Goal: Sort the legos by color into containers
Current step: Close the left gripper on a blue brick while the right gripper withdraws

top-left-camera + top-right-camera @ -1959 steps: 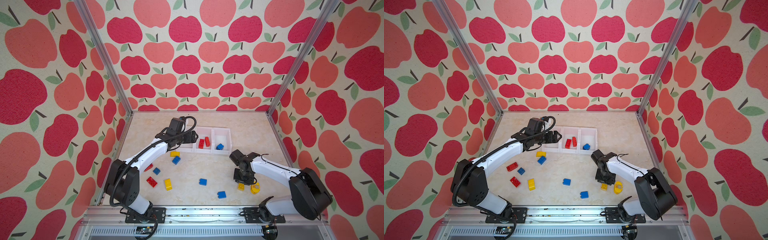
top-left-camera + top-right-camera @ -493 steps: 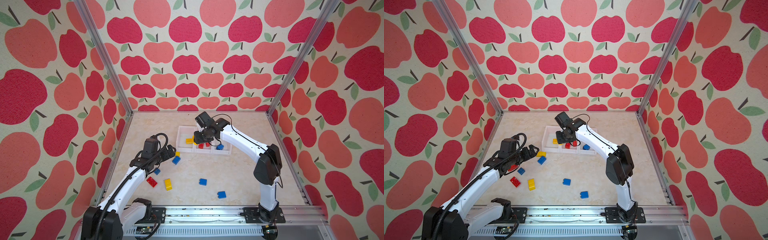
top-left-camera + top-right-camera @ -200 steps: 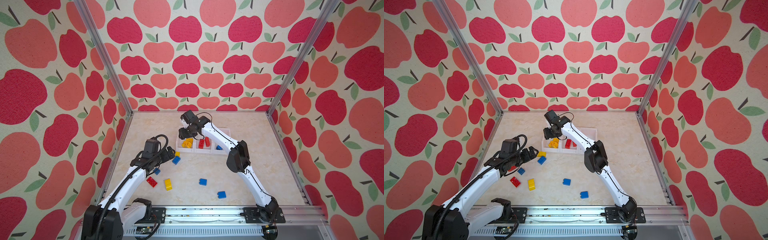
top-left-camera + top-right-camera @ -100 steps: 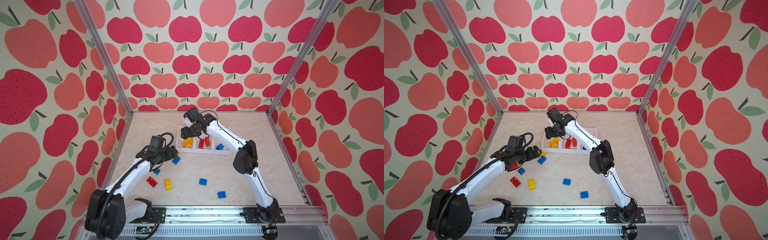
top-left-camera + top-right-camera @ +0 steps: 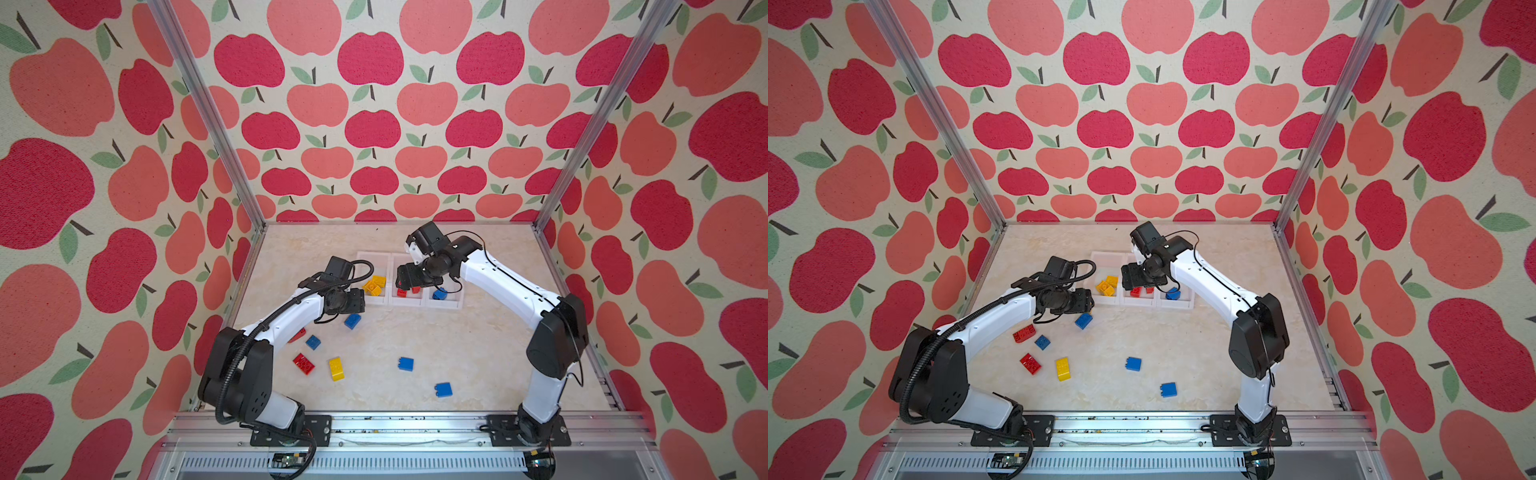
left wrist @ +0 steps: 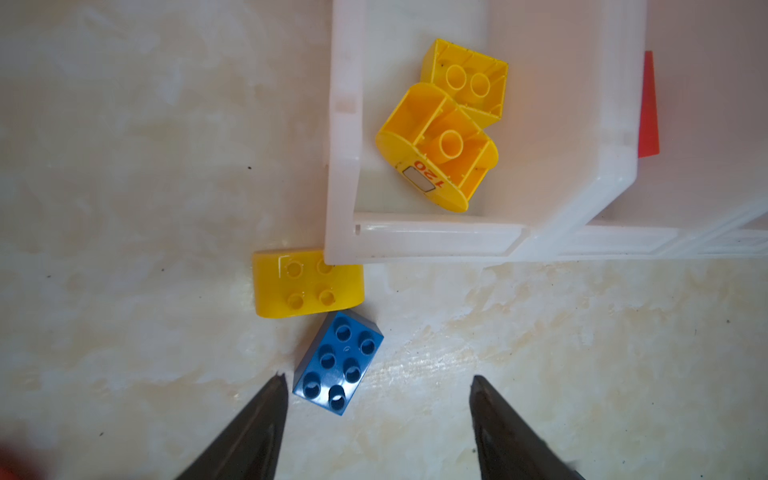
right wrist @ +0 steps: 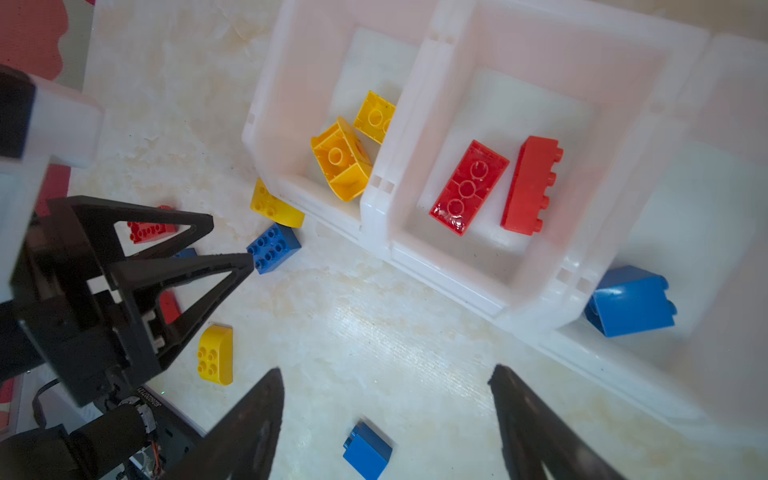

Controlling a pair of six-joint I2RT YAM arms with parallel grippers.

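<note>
Three joined white containers [image 5: 370, 254] stand at the back. The left one holds yellow legos [image 5: 374, 284], among them a rounded labelled piece [image 6: 436, 145]. Red legos [image 7: 469, 187] lie in the middle one and a blue lego [image 5: 438, 295] in the right one. My left gripper [image 6: 378, 380] is open and empty, low over the table. A blue lego [image 6: 337, 363] lies by one of its fingertips, and a yellow lego [image 6: 307, 282] rests against the bin corner. My right gripper [image 7: 385, 371] hangs open and empty over the middle container [image 5: 405, 280].
Loose bricks lie on the marble floor: blue ones [image 5: 313, 342] [image 5: 405, 364] [image 5: 443, 390], a red one [image 5: 304, 363], a yellow one [image 5: 336, 368], and a red one [image 5: 1024, 333] beside the left forearm. Apple-patterned walls and metal posts [image 5: 208, 112] enclose the floor.
My left gripper has moved toward the containers and the blue lego, its jaws narrowing. My right gripper has drawn back from the left container to over the middle one, its jaws widening.
</note>
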